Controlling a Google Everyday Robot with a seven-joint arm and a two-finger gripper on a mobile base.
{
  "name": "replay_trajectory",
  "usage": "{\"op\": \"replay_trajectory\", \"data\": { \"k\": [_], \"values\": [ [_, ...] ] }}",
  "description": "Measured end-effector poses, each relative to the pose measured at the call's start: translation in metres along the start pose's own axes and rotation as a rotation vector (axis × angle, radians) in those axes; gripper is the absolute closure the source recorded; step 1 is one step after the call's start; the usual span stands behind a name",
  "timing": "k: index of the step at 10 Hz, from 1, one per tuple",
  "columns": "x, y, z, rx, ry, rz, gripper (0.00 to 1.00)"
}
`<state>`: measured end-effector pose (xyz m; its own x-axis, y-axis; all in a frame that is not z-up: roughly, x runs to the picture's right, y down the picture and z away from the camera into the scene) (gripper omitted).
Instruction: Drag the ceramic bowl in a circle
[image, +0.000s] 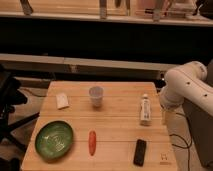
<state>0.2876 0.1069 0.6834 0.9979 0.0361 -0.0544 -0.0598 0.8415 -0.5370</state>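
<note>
The tool is just below the white arm (186, 86) at the desk's (120, 127) edge, released, holding nothing. The green bowl (55, 140) sits well apart from it, at the opposite front corner.

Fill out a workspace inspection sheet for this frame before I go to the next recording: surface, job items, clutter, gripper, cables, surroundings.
Surface: wooden slat table, level, no spills seen.
Job's things: ceramic bowl, green, upright at the front-left corner, nothing touching it.
Clutter: translucent cup at back centre; small white packet to its left; white tube lying at the right; orange-red stick-shaped item beside the bowl, apart from it; black flat object at front right.
Gripper: just below the white arm, at the table's right edge. Open, holding nothing.
Cables: dark cable looping by the robot's base.
Surroundings: dark stand at left; shelf rail behind.
</note>
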Motion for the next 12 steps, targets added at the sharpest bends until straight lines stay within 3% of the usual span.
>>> {"op": "replay_trajectory", "data": {
  "k": [3, 4, 7, 12],
  "values": [
    [-0.001, 0.001, -0.001, 0.001, 0.007, -0.009, 0.20],
    [-0.009, 0.003, -0.002, 0.002, 0.016, -0.032, 0.20],
    [-0.062, 0.004, -0.005, 0.015, 0.039, -0.109, 0.20],
    [-0.095, 0.010, -0.008, 0.030, 0.073, -0.229, 0.20]
  ]
}}
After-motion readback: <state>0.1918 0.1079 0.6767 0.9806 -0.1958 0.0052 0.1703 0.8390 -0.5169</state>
